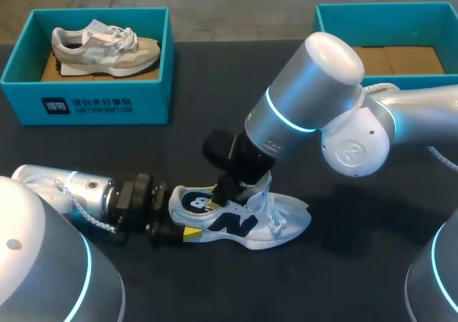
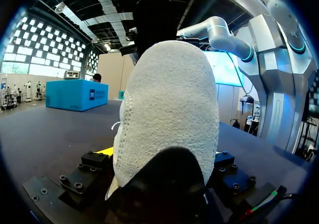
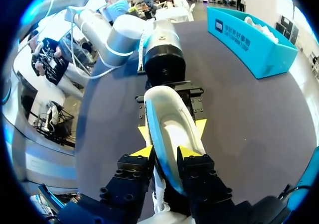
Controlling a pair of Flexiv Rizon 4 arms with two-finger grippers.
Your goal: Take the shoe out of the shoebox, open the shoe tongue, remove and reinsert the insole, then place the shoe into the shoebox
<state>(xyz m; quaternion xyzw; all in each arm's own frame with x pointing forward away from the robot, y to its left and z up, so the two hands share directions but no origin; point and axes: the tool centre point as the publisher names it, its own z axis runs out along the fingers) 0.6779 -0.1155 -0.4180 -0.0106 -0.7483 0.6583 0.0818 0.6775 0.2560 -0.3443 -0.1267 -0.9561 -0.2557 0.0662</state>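
1. Currently the shoe [image 1: 250, 222] lies on its sole on the dark worktop [image 1: 343, 272], out of the teal shoebox [image 1: 86, 104], which stands well apart at the far left with a second, beige shoe [image 1: 104, 50] inside it.
2. Low along the worktop, the left gripper [image 1: 180, 220] comes in behind the shoe. Its jaws are pressed against the two sides of the heel, and the left wrist view is filled by the fleecy white heel between them. This hold looks meant to anchor the shoe so it cannot slide or tip while the other arm works inside it.
3. From above, the right gripper [image 3: 167, 153] points down into the shoe's opening, with the tongue [image 1: 266, 186] standing up just ahead of it, apparently folded clear to give access.
4. In the right wrist view its jaws pinch a pale, smooth, cupped piece from both edges. I judge this to be the shoe's heel, running toward the left arm's yellow tips.
5. Whether the insole is coming out or being fed back in cannot be told, but the task is at its insole step, with the return to the shoebox not yet done.
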